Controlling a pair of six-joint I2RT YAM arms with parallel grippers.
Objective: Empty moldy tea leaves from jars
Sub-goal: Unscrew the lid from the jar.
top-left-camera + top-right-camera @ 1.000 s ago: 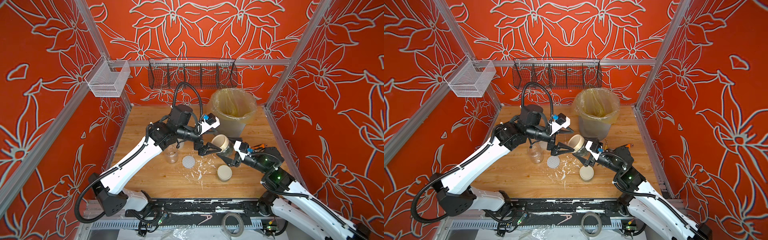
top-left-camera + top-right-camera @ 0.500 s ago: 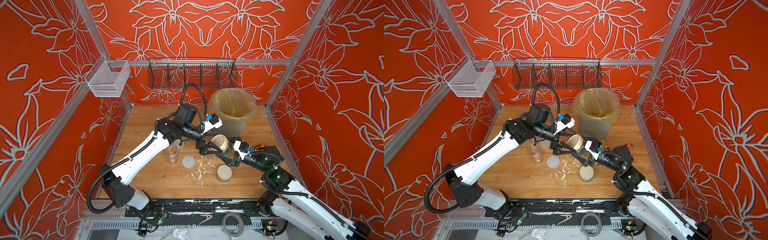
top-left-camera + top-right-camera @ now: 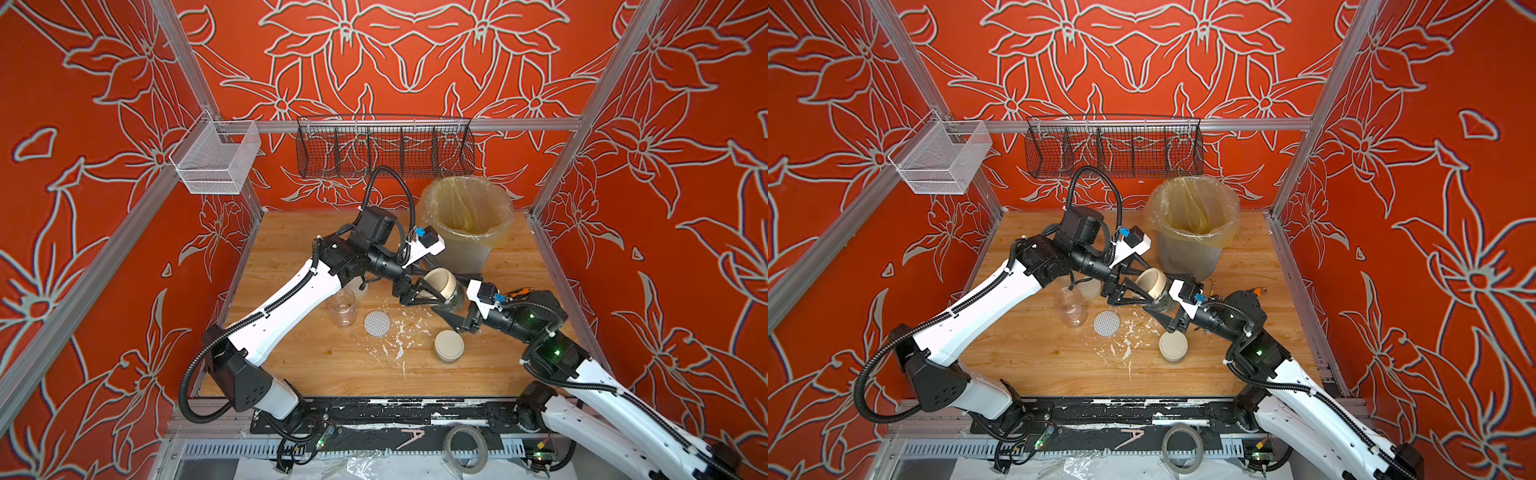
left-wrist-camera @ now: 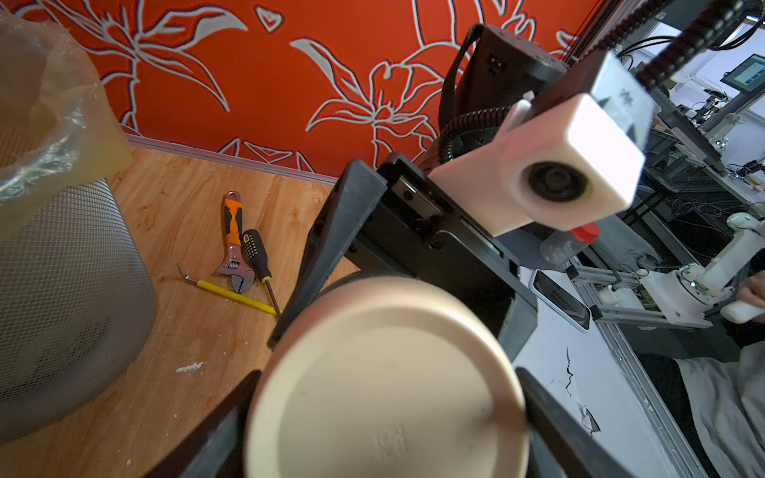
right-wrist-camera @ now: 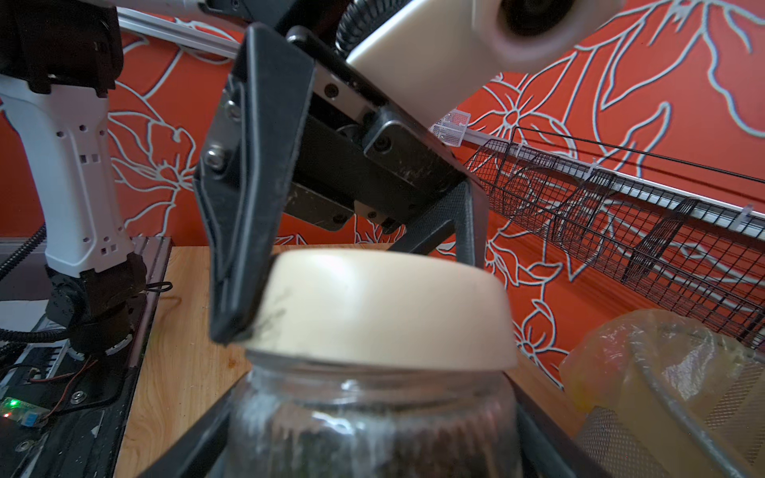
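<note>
- My right gripper (image 3: 1160, 309) is clamped round the glass body of a tall jar (image 5: 372, 414). It holds the jar tilted and clear of the wooden table (image 3: 316, 361), so the top faces my other arm.
- My left gripper (image 3: 434, 289) grips that jar's cream lid (image 4: 385, 385), with the jaws wide and a pad on each side of the rim. I judge this is the hold for twisting it off.
- The tea leaves (image 3: 457, 300) lie dark inside the held jar under the lid, so none have been emptied from it yet.
- The mesh bin (image 3: 461, 257) with its yellowish liner stands just behind, near enough to tip into.
- An open jar (image 3: 341, 309) that looks empty is parked on the table with a dotted lid (image 3: 377, 323) beside it.
- A capped squat jar (image 3: 449, 346) waits towards the front edge.
</note>
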